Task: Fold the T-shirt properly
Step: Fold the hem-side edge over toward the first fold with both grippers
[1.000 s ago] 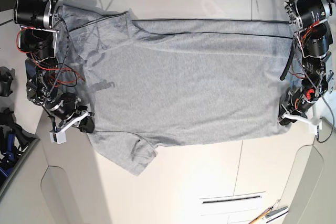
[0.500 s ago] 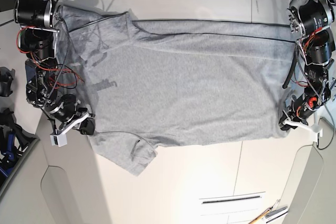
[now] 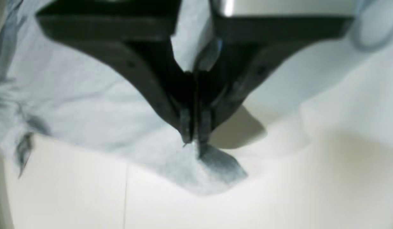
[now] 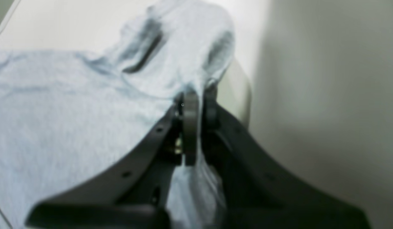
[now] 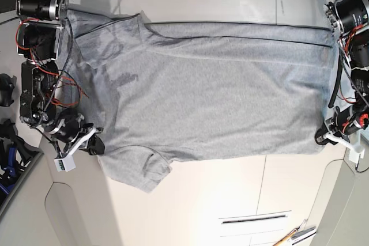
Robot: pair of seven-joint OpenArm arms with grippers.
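Note:
The light heather-grey T-shirt [image 5: 213, 90] lies spread plain side up across the white table [image 5: 230, 4], sleeves to the left and hem to the right. Faint dark lettering shows through near its left part. My left gripper [image 5: 320, 138] is shut on the shirt's near hem corner; in the left wrist view [image 3: 195, 140] the jaws pinch the fabric [image 3: 88, 111] just above the table. My right gripper [image 5: 97, 144] is shut on the shirt by the near sleeve; in the right wrist view [image 4: 196, 98] the cloth [image 4: 72, 105] bunches between the shut jaws.
Black gear [image 5: 7, 142] sits off the table's left edge. A drawer slot [image 5: 255, 218] and an orange-handled tool [image 5: 294, 235] are at the bottom right. The far sleeve lies under the right arm's base [image 5: 40, 4].
Both grippers have moved outward, the left one to the right and the right one to the left and slightly down. The shirt is pulled wider and flatter.

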